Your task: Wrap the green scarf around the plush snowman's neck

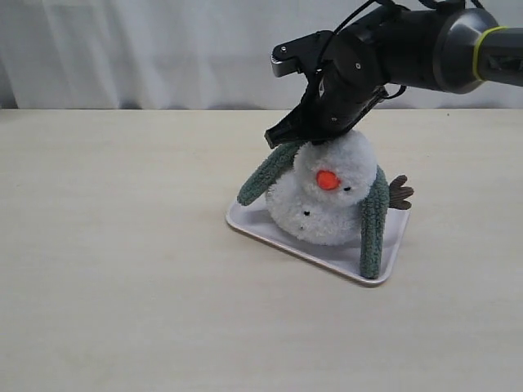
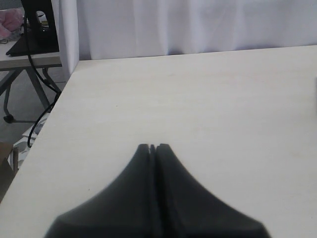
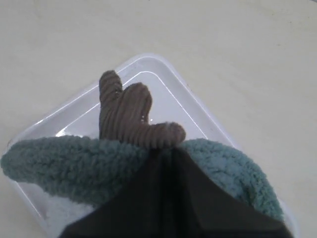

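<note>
Exterior view: fuzzy sage-green fleece scarf (image 1: 373, 220) runs behind the neck of the fluffy white plush snowman (image 1: 315, 208), both ends hanging forward uncrossed onto the white plastic tray (image 1: 310, 255). The right gripper (image 1: 304, 139) is nearer, at the scarf's middle, its jaws closed; whether it pinches fleece is not discernible. The left gripper (image 2: 152, 147), closed and empty, is well apart.

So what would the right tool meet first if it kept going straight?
Most likely the fuzzy sage-green fleece scarf: the shut right tool points into it behind the head of the fluffy white plush snowman, with the brown corduroy twig arm just beyond. Whether it touches yet is unclear.
</note>
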Available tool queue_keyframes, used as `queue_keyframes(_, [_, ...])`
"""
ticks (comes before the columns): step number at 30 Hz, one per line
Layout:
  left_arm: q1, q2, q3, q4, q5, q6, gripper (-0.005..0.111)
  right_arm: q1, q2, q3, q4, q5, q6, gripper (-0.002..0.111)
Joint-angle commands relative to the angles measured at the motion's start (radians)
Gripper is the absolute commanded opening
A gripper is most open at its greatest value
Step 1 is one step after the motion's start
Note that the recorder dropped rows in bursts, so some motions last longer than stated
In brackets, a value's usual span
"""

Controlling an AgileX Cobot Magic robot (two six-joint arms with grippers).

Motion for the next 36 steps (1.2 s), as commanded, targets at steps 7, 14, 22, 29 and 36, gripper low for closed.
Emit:
queue_keyframes(7, [0.001, 0.000, 0.002, -0.001, -0.008, -0.001, 0.000, 0.000, 0.004, 0.001, 0.189, 0.058, -0.235, 0.004])
queue_keyframes(14, [0.001, 0.000, 0.002, -0.001, -0.008, -0.001, 0.000, 0.000, 0.000, 0.001, 0.189, 0.066, -0.238, 0.004])
queue_keyframes(22, [0.001, 0.000, 0.002, -0.001, -0.010, -0.001, 0.000, 0.000, -0.079, -0.045, 0.253, 0.108, -0.230, 0.023])
queue_keyframes(29, [0.001, 0.000, 0.002, -0.001, -0.010, -0.001, 0.000, 0.000, -0.175, -0.045, 0.339, 0.204, -0.264, 0.039])
queue_keyframes(36, [0.001, 0.000, 0.002, -0.001, -0.010, -0.001, 0.000, 0.000, -0.289, 0.042, 0.347, 0.269, -0.247, 0.039])
